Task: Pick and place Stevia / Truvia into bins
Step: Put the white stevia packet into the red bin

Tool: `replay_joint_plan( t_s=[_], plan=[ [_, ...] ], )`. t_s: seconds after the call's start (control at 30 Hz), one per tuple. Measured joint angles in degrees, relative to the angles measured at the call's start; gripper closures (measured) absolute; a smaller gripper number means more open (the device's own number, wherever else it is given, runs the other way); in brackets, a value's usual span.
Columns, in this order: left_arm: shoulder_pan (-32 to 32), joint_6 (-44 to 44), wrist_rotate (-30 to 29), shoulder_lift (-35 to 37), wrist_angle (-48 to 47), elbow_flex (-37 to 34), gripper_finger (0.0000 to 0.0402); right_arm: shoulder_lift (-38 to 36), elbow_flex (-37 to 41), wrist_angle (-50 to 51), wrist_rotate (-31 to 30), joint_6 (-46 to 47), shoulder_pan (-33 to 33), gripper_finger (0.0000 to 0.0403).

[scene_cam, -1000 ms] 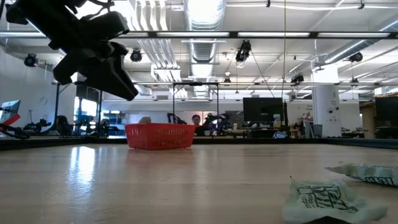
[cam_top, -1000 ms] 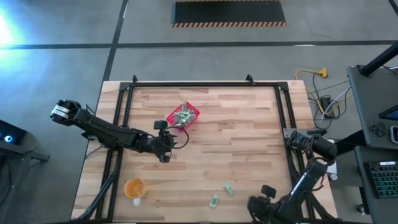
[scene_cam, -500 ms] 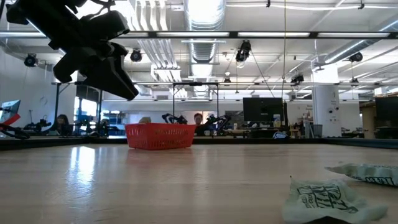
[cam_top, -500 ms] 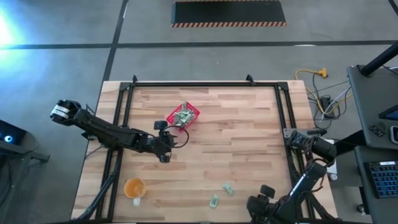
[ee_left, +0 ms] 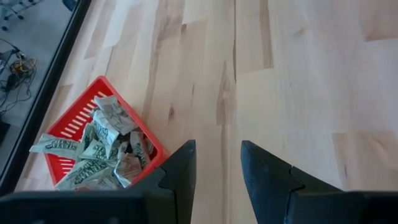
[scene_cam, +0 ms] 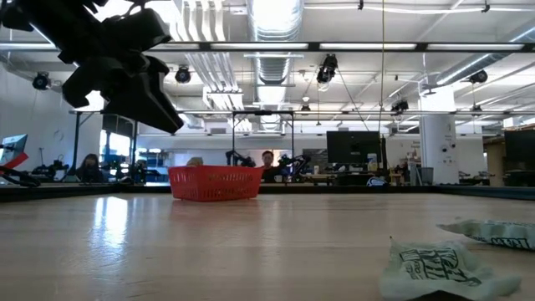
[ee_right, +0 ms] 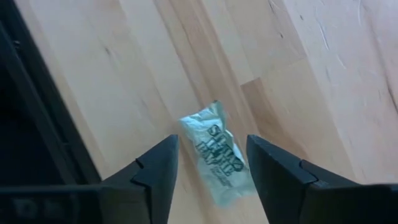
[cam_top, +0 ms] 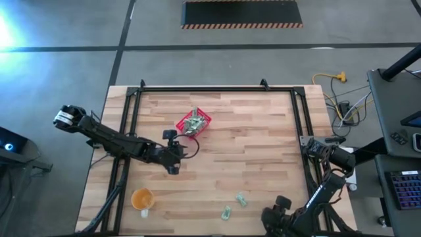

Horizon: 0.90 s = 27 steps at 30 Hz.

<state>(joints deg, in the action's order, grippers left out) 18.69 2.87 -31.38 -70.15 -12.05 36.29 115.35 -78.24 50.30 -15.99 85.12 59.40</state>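
Note:
The red basket (cam_top: 193,122) stands on the far-middle of the table and holds several pale green Stevia packets (ee_left: 102,155). My left gripper (ee_left: 217,163) hovers open just near of the basket, with nothing between its fingers. Two more packets lie flat by the near edge (cam_top: 241,199) (cam_top: 227,212). They also show in the low view (scene_cam: 430,267) (scene_cam: 493,232). My right gripper (ee_right: 211,142) hangs open over one packet (ee_right: 217,158), which lies on the wood between and below the fingertips. I see no touch.
An orange cup (cam_top: 142,199) stands at the near left. A black frame rail (cam_top: 210,89) runs around the table. The table's near edge (ee_right: 37,124) lies close to the packet under my right gripper. People sit far off in the room (scene_cam: 266,159).

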Motion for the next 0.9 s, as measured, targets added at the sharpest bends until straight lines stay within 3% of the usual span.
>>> replay_joint_plan(
  t_s=[0.43, 0.67, 0.9],
  plan=[
    [0.5, 0.0, 0.0, 0.0, 0.0, 0.0, 0.0292, -0.1, 2.7, -0.7, 2.5, 3.3, 0.0, 0.0236],
    [0.5, 0.0, 0.0, 0.0, 0.0, 0.0, 0.0292, -0.1, 2.7, -0.6, 1.8, 1.5, 0.0, 0.0276],
    [0.5, 0.0, 0.0, 0.0, 0.0, -0.1, 0.0292, -0.1, 2.9, 0.1, -3.2, -2.4, 0.0, 0.0321]
  ],
)
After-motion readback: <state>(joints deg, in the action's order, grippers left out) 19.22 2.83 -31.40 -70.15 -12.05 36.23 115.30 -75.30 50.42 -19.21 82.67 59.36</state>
